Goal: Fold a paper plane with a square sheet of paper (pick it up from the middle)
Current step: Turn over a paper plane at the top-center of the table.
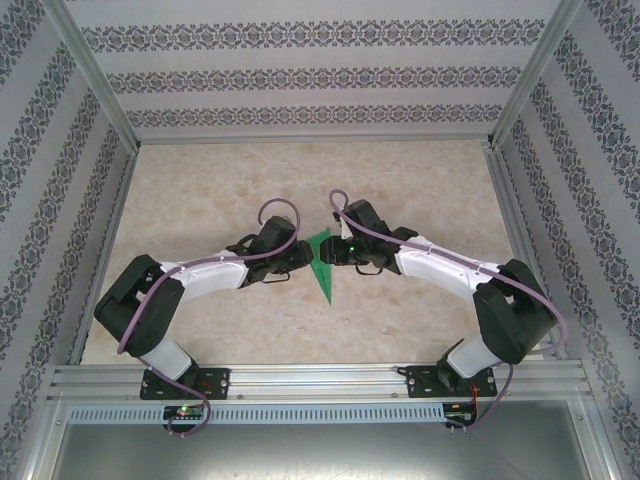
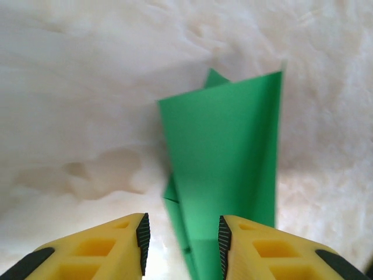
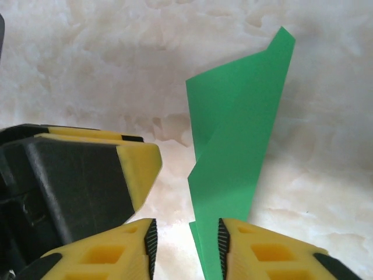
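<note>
Paper plane (image 1: 321, 262), inside half-open left jaws, inside half-open right jaws

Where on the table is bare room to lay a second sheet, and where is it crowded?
Free: the wide far strip of table up to the back wall, and the near patch between the left base and right base. Crowded: the middle, where the left end effector and right end effector flank the paper.

A robotics lab test cell: a left arm (image 1: 205, 275) and a right arm (image 1: 440, 265), white and black, stand bolted to an aluminium rail (image 1: 320, 378) at the near edge of a marble-patterned tabletop (image 1: 300, 180), boxed in by metal posts (image 1: 92, 70) and panels (image 1: 320, 75) papered in striped floral wallpaper.
</note>
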You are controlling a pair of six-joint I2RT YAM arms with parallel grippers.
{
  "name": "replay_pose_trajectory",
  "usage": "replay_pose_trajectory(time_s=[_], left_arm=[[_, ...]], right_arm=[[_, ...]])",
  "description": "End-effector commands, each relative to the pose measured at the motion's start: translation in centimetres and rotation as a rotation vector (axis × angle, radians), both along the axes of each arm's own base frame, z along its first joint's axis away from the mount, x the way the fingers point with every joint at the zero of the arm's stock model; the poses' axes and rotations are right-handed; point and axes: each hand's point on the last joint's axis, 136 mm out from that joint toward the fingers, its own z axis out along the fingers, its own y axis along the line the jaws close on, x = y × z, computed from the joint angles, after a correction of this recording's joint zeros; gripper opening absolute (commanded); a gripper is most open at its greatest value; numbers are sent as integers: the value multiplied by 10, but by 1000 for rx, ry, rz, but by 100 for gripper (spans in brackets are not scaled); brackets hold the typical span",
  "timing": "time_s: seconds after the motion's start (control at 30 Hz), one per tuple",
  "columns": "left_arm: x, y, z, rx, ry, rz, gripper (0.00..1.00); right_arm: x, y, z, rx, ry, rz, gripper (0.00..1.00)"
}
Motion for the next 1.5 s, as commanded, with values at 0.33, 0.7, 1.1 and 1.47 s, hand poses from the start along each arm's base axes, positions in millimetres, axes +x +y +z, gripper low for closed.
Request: replay_pose_trajectory(time_s=[0.33, 0.7, 1.1, 1.47], left_arm=[[-3, 45, -2, 3, 53, 133, 46], [3, -6, -11, -195, 106, -22, 46], [15, -33, -17, -296, 114, -80, 48], [14, -32, -10, -238, 75, -98, 42]], right_arm=[[9, -3, -44, -354, 37, -8, 49], [17, -35, -61, -305, 103, -138, 27], [15, -50, -73, -270, 160, -164, 22], [16, -66, -71, -197, 164, -219, 30]])
